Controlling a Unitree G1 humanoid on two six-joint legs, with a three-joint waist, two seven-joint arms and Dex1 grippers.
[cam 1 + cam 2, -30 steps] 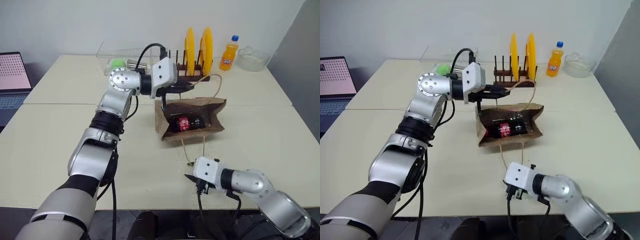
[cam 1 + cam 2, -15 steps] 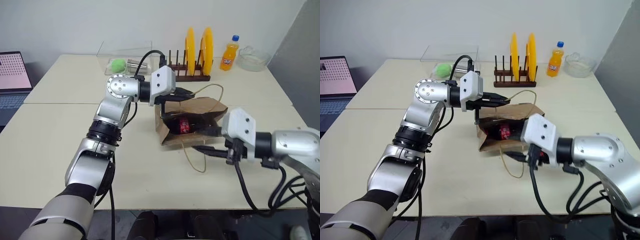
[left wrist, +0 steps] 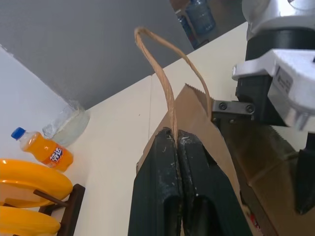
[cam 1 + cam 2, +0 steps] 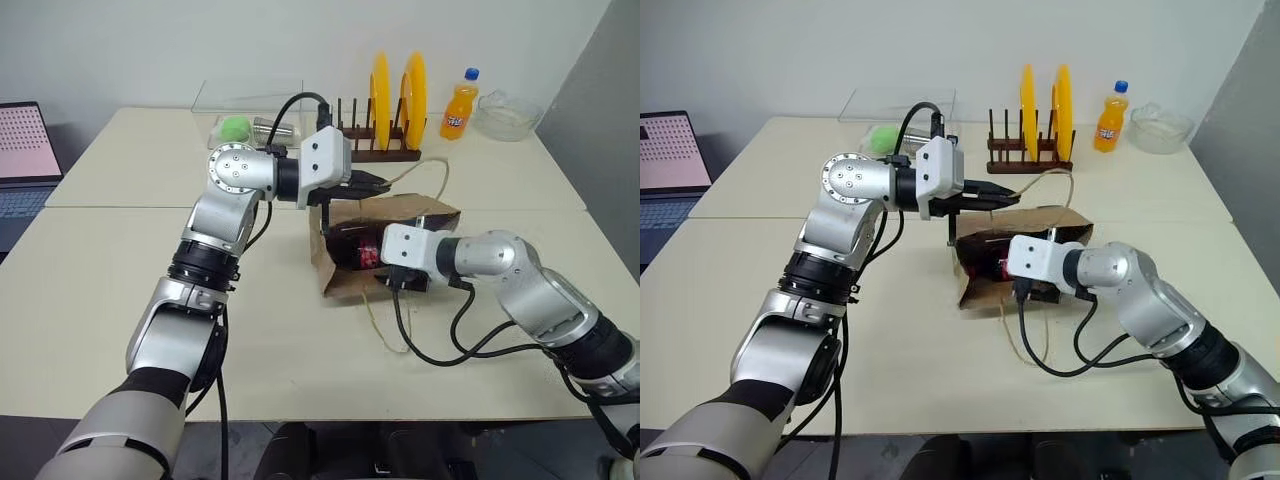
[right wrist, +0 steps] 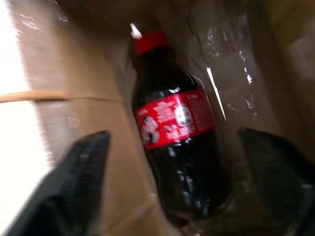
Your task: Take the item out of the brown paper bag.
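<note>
The bag (image 4: pixel 385 240) stands upright near the middle of the tabletop (image 4: pixel 120 290), its mouth open upward. The left gripper (image 3: pixel 176 142) has its fingers pressed together on one tan handle (image 3: pixel 162 73), holding that loop up above the bag's upper edge. The other handle (image 4: pixel 385 325) trails loose on the tabletop toward the near edge. The right gripper (image 5: pixel 172 162) is at the bag's mouth with its fingers spread wide, one on either side of the bottle (image 5: pixel 177 142), not closed on it. The bottle, dark with a red label and red cap, lies inside the bag. Along the far edge stand a plate rack (image 4: pixel 375 140) and an orange soda bottle (image 4: pixel 459 105).
</note>
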